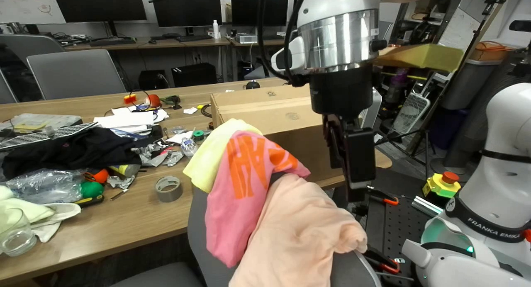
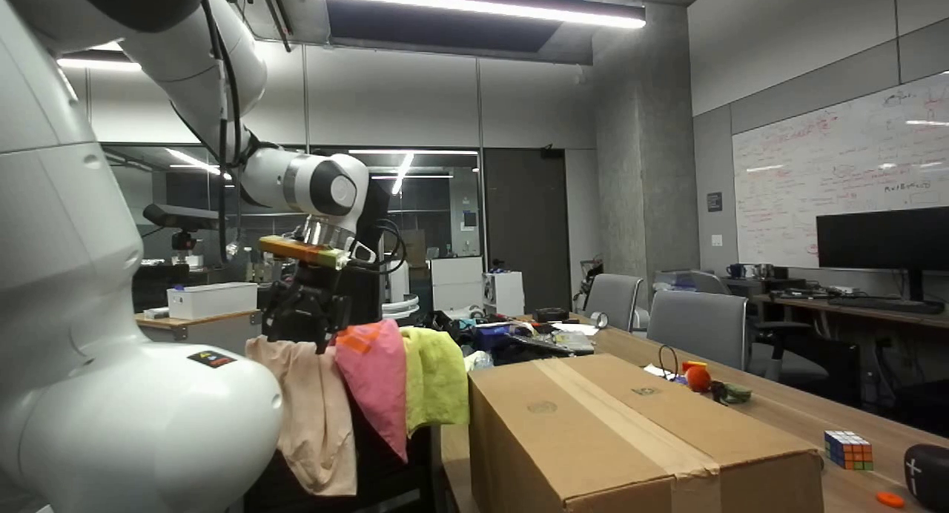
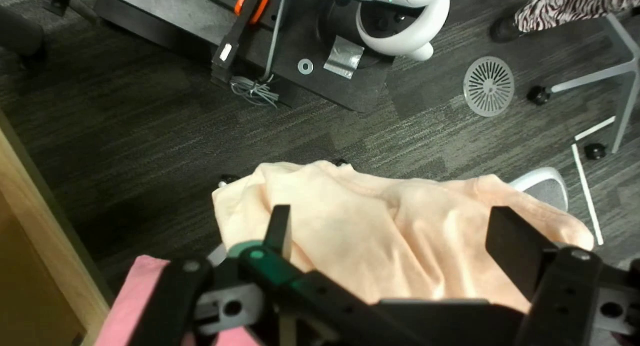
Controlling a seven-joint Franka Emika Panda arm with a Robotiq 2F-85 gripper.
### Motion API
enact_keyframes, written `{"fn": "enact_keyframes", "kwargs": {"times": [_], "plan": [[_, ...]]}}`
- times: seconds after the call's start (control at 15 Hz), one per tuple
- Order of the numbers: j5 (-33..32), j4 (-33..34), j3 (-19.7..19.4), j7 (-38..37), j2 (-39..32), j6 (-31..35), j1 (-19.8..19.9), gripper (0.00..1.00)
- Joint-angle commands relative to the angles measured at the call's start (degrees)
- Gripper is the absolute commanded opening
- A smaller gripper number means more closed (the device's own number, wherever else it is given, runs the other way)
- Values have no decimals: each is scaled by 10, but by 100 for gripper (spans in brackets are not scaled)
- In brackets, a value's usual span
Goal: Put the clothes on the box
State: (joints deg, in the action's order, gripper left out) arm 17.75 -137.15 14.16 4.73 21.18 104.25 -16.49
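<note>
Three pieces of clothing hang over the back of a grey chair (image 1: 352, 270). They are a peach cloth (image 1: 303, 233), a pink cloth (image 1: 232, 224) with orange print, and a yellow cloth (image 1: 211, 154). The closed cardboard box (image 2: 586, 424) stands on the table beside the yellow one. My gripper (image 3: 390, 213) is wide open and empty, with the peach cloth (image 3: 350, 226) below and between its fingers. In an exterior view the gripper (image 2: 322, 331) is right at the top of the peach cloth (image 2: 315, 424); whether they touch I cannot tell. The pink cloth (image 3: 132, 296) shows left in the wrist view.
The wooden table (image 1: 137, 220) carries clutter: a tape roll (image 1: 168, 188), black cloth (image 1: 74, 150), plastic and papers. A Rubik's cube (image 2: 849, 451) lies past the box. The table edge (image 3: 45, 226) shows left in the wrist view. An emergency stop (image 1: 442, 185) sits near the arm's base.
</note>
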Motion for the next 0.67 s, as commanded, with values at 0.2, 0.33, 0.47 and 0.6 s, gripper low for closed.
{"fn": "enact_keyframes", "kwargs": {"times": [0.2, 0.33, 0.47, 0.6], "plan": [[8, 18, 29, -23, -35, 62, -20, 100], [7, 21, 35, -31, -38, 73, -25, 100], [8, 23, 38, -37, -39, 77, -28, 100], [9, 26, 40, -39, -39, 77, -31, 100]]}}
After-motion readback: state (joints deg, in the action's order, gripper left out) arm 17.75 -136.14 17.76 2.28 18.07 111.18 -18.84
